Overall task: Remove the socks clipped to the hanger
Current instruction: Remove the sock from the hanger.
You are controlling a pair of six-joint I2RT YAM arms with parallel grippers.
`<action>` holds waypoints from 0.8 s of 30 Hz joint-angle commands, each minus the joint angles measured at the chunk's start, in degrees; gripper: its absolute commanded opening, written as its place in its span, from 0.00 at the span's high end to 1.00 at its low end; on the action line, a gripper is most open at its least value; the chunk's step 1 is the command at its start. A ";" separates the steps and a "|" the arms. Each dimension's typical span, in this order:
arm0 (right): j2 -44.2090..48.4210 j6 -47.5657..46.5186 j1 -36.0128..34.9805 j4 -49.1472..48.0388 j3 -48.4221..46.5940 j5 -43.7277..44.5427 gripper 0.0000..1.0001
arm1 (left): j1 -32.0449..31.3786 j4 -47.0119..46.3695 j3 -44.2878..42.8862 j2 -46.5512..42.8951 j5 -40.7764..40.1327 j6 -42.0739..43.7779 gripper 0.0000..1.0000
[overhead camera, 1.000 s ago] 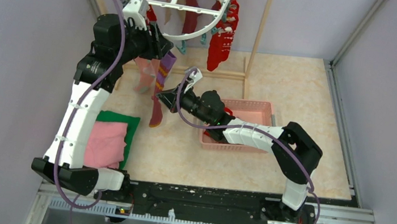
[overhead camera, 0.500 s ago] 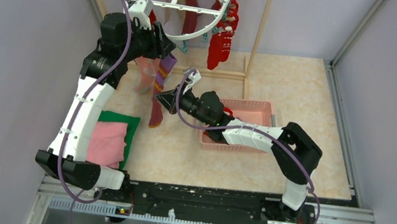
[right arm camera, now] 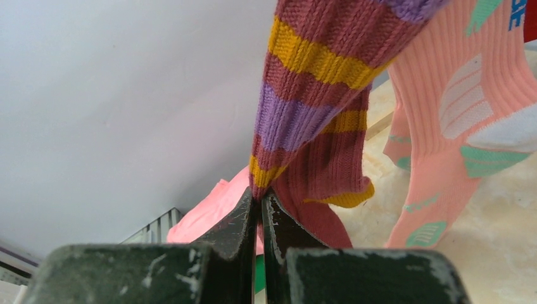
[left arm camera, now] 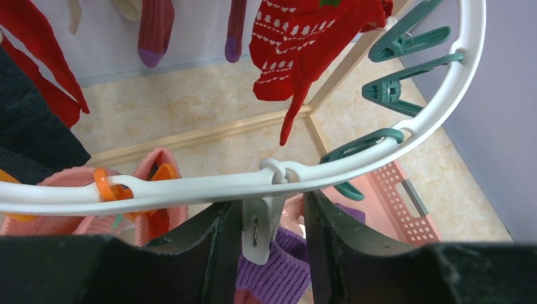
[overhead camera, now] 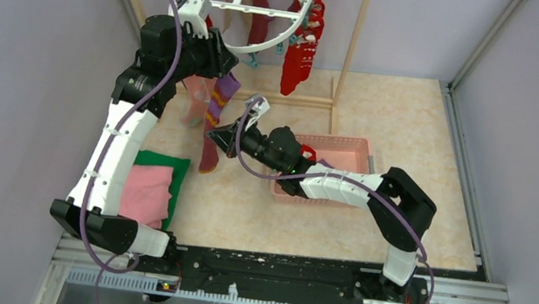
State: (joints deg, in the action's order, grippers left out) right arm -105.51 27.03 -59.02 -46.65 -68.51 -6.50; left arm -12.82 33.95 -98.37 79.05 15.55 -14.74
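Beige tabletop [overhead camera: 408,138] below; raised left gripper [left arm camera: 272,204] parted astride the hanger [left arm camera: 190,185] and its white clip [left arm camera: 261,235]; low, outstretched right gripper [right arm camera: 261,200] pinches the striped sock [right arm camera: 304,114].

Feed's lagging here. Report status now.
Left pincer open, straddling white clip on hanger. Right pincer shut on striped sock. Pink sock hangs close beside it.

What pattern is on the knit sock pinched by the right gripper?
The ribbed knit sock is maroon with purple and yellow bands, clearest in the right wrist view.
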 commanded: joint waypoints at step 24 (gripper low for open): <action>8.66 4.58 0.85 -0.30 0.76 -4.15 1.00 | 0.79 12.86 -3.73 -3.28 13.68 11.51 0.01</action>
State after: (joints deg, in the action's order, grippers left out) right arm -101.14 28.29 -59.64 -44.12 -68.53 -6.76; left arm -12.86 40.29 -100.18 78.78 23.18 -8.56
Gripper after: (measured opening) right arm 0.011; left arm 0.987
